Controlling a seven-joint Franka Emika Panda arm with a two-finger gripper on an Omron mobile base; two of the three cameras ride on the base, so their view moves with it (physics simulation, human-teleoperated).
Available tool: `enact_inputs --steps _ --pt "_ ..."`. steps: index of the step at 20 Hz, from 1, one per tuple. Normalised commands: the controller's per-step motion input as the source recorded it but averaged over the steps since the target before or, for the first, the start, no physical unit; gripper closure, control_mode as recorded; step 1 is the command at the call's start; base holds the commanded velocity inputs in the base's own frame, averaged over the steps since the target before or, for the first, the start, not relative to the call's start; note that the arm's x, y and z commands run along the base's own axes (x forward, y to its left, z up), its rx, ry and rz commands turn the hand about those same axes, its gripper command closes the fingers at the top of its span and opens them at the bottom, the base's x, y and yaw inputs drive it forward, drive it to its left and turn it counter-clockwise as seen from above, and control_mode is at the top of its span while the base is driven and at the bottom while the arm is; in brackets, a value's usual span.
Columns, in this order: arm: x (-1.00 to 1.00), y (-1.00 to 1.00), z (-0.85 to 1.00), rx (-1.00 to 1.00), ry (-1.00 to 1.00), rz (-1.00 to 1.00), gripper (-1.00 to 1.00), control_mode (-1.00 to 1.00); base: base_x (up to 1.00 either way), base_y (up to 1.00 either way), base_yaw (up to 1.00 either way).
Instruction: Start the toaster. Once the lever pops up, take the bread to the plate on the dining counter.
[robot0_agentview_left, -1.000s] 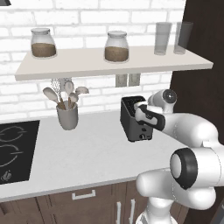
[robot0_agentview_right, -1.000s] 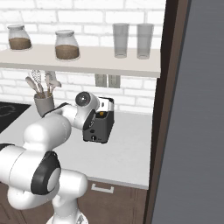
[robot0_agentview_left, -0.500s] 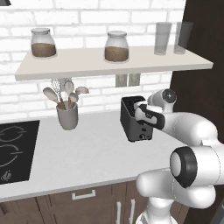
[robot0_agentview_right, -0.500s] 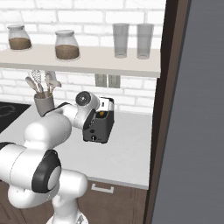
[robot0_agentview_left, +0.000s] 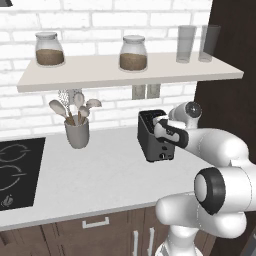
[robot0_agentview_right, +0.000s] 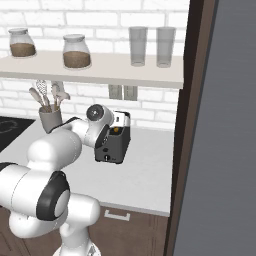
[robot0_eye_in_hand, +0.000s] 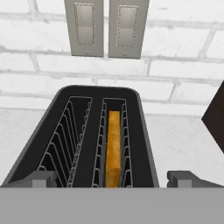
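In the hand view the toaster spans the lower centre, dark grey with two wire-lined slots. Its left slot holds nothing; the right slot holds the bread, a golden-orange slice seen edge-on, sunk inside. The gripper hangs spread wide, fingertips at the bottom corners.

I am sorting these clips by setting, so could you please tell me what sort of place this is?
A home kitchen, rendered in simulation: a toaster with bread in one slot stands on a white worktop beside a black hob, under a shelf of storage jars.
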Motion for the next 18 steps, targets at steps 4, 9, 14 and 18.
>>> enact_inputs --steps 4,9,14,18 --pt "0.00 0.00 0.00 0.00 0.00 0.00 -1.00 -1.00 0.00 0.00 0.00" --pt "0.00 0.00 0.00 0.00 0.00 0.00 -1.00 -1.00 0.00 0.00 0.00" --pt "0.00 0.00 0.00 0.00 0.00 0.00 -1.00 -1.00 0.00 0.00 0.00" --pt "0.00 0.00 0.00 0.00 0.00 0.00 -1.00 -1.00 0.00 0.00 0.00"
